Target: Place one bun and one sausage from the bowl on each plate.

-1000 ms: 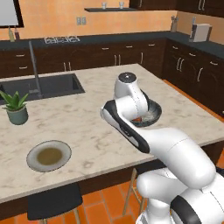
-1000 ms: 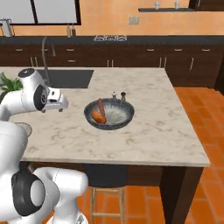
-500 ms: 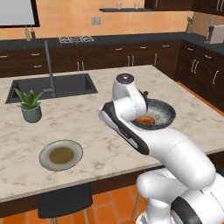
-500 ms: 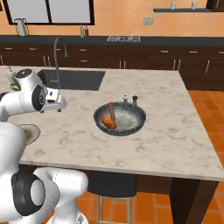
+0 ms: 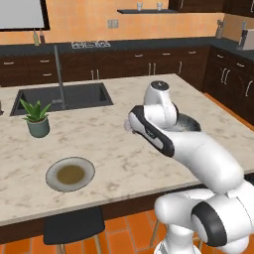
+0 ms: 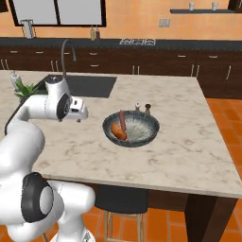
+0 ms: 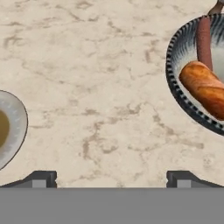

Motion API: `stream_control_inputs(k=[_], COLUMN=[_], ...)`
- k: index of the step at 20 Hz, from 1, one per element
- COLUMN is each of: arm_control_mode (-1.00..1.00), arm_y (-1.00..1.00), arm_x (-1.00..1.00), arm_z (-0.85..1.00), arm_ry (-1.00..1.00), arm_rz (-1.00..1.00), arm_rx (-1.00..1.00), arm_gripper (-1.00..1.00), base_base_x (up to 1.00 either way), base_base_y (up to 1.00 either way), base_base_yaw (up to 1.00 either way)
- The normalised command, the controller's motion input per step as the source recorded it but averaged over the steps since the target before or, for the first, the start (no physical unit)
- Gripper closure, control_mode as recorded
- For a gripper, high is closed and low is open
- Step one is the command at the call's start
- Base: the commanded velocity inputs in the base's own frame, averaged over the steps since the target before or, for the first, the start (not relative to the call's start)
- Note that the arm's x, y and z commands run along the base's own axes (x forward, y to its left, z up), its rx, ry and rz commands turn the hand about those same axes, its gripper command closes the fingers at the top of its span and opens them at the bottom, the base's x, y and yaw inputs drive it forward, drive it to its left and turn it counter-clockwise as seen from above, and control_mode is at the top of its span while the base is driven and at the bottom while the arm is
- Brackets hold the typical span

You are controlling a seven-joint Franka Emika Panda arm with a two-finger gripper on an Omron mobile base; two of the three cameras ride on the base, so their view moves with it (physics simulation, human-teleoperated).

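The wide dark blue-grey bowl [image 6: 152,127] stands on the marble island, partly hidden behind my arm in the left base view [image 5: 189,122]. In it lie a golden bun [image 6: 118,133] and a reddish-brown sausage [image 6: 122,120]. In the hand view the bowl's speckled rim [image 7: 173,82] is at the right edge, with the bun [image 7: 203,87] and sausage [image 7: 203,38] inside. An olive-brown plate [image 5: 70,174] with a grey rim lies near the counter's front edge; its rim [image 7: 17,124] shows at the hand view's left. My gripper [image 7: 111,180] hangs open and empty over bare counter between plate and bowl, left of the bowl [image 6: 79,112].
Two small shakers [image 6: 142,108] stand just behind the bowl. A potted plant [image 5: 37,119] sits beside the dark sink [image 5: 62,97] with its tall faucet [image 5: 58,69]. Dark cabinets line the back wall, and a stool [image 5: 72,231] is tucked under the island's front edge.
The whole picture has shifted as the base drove, so plate, plant and bowl sit further right in both base views. My arm has moved right towards the bowl and the gripper stays open.
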Motion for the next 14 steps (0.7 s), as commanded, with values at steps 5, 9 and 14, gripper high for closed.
stream_control_inputs(k=[5, 9, 14], arm_control_mode=[-1.00, -1.00, -1.00], arm_y=[-1.00, -1.00, -0.78], arm_x=[0.74, 0.15, 0.14], arm_z=[-0.15, -0.39, -0.34], arm_ry=[0.26, 0.24, 0.15], arm_rz=[-0.12, -0.17, -0.06], arm_rx=[0.13, 0.09, 0.00], arm_gripper=[-1.00, -1.00, -1.00], base_base_x=[0.00, 0.00, 0.00], base_base_y=[0.00, 0.00, 0.00], base_base_yaw=[0.00, 0.00, 0.00])
